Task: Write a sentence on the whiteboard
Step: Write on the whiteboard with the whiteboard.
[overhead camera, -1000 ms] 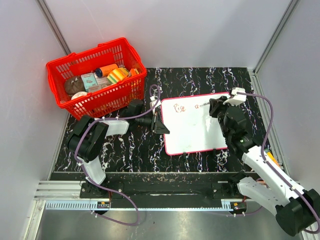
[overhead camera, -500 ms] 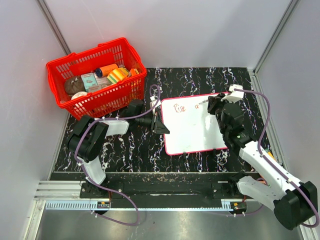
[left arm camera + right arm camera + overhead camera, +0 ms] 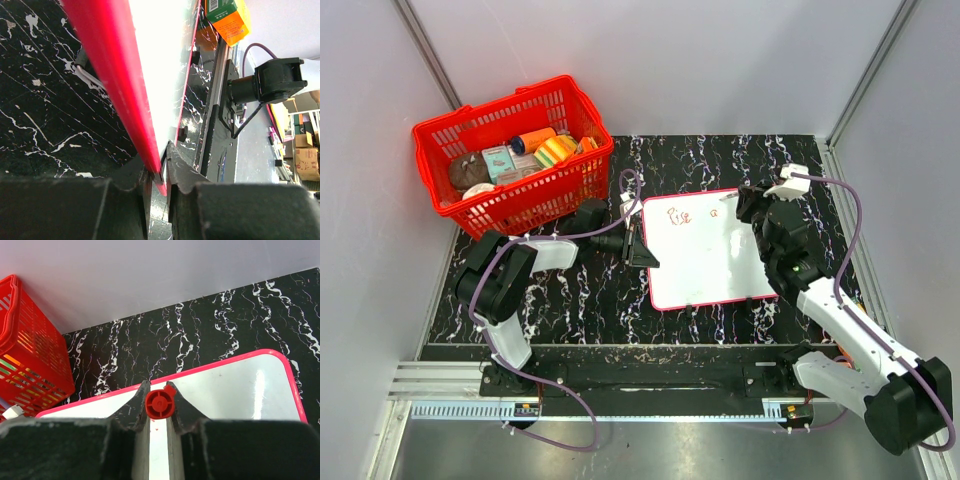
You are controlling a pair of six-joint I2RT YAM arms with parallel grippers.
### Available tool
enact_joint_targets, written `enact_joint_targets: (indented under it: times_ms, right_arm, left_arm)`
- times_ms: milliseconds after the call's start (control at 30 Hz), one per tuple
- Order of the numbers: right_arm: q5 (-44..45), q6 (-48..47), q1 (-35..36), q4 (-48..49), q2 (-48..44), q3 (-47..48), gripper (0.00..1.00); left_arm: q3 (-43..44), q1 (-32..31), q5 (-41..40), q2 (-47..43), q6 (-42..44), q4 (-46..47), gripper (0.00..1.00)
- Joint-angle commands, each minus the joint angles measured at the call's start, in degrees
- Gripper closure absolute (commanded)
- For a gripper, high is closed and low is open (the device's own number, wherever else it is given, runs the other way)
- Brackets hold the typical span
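Note:
The whiteboard stands tilted up on the black marble table, white with a thin red-pink edge. The sentence is a short red word near the board's top left, with one small red mark further right. My left gripper is shut on the board's left edge, and the red rim runs down between its jaws. Over the board's top right part, my right gripper is shut on a red marker, which stands end-on above the white surface.
A red basket full of small items stands at the back left and shows at the left of the right wrist view. An orange and green box lies beyond the board's far side. Grey walls enclose the table.
My right gripper with the marker has shifted slightly back towards the board's top edge. The left gripper and the board have stayed put.

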Motion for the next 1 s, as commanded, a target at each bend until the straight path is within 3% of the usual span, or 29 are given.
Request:
enact_joint_targets:
  times_ms: [0,967]
  right_arm:
    - [1.52,-0.10,-0.60,2.39,-0.24,0.81,1.00]
    - [-4.45,1.84,-0.60,-4.12,-5.15,-6.31,1.00]
  left_arm:
    - [0.16,-1.94,-4.39,-0.15,5.84,-2.18,1.00]
    - [0.42,-2.11,-4.39,-0.15,5.93,-2.27,1.00]
